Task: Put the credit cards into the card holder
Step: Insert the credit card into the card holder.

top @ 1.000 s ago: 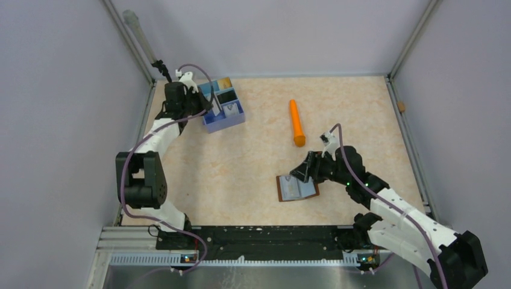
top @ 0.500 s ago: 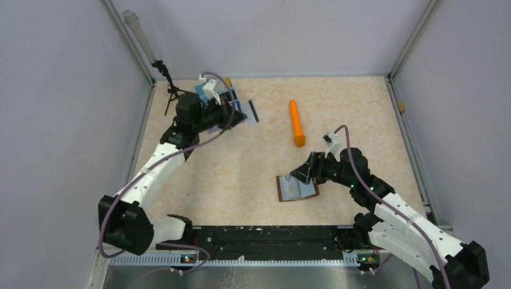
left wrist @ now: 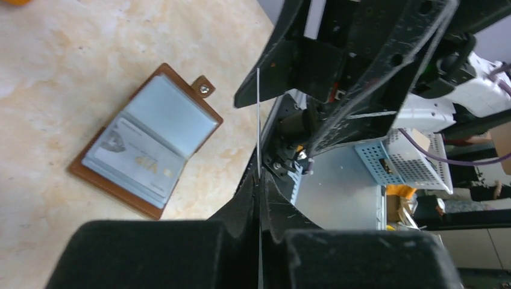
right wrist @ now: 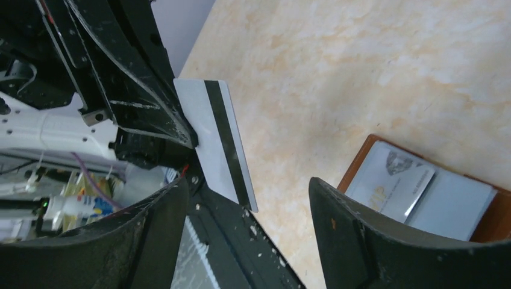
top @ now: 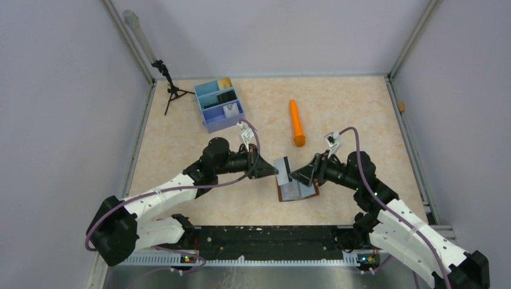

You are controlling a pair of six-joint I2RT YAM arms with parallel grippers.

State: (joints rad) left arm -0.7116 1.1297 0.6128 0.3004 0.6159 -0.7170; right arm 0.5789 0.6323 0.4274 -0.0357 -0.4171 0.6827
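Note:
The brown card holder [top: 299,191] lies open on the table, with silvery cards showing in its pockets [left wrist: 140,161], [right wrist: 395,180]. My left gripper [top: 270,170] is shut on a grey-white card with a black stripe [top: 281,171] and holds it upright just left of the holder. The card is edge-on in the left wrist view [left wrist: 258,114] and face-on in the right wrist view [right wrist: 216,141]. My right gripper [top: 297,175] is open and empty, facing the card over the holder's top edge. A tan-gold card [top: 225,82], a black card [top: 226,96] and a white card [top: 231,111] sit in the blue tray [top: 206,107].
An orange cylinder [top: 296,123] lies behind the holder in mid-table. A small black tripod [top: 171,89] stands at the back left beside the tray. The two grippers are close together, nearly tip to tip.
My left arm has swung from the blue tray at the back left to the table's middle, carrying the striped card to the holder. My right gripper has stayed at the holder, shifting slightly.

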